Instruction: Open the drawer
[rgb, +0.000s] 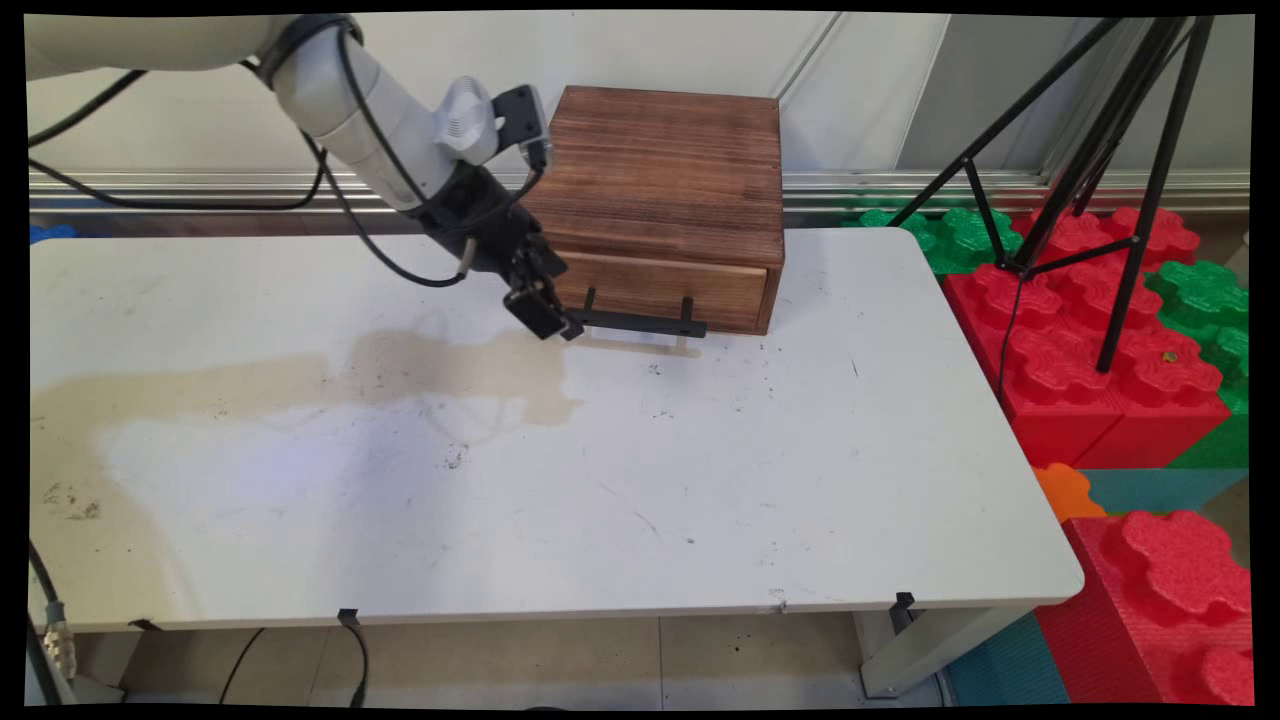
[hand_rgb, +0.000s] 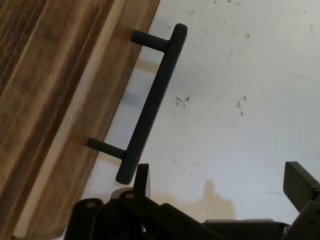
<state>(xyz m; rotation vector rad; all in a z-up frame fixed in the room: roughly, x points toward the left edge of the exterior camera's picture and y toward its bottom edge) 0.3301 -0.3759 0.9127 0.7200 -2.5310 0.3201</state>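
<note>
A dark wooden box (rgb: 665, 170) stands at the back of the white table (rgb: 700, 480). Its drawer (rgb: 650, 285) sits low in the front and looks closed, with a black bar handle (rgb: 640, 321) sticking out. My gripper (rgb: 545, 310) hangs low just at the handle's left end, fingers open. In the hand view the handle (hand_rgb: 152, 105) runs diagonally beside the box's wooden front (hand_rgb: 50, 100). One finger (hand_rgb: 142, 180) is right by the handle's near end and the other (hand_rgb: 300, 182) is far off over bare table. The gripper (hand_rgb: 220, 177) holds nothing.
The arm's tan shadow (rgb: 300, 385) spreads over the table's left half. Right of the table stand red (rgb: 1080, 350) and green foam blocks (rgb: 1200, 290) with a black tripod (rgb: 1110, 150) on them. Black cables (rgb: 180, 195) hang from the arm.
</note>
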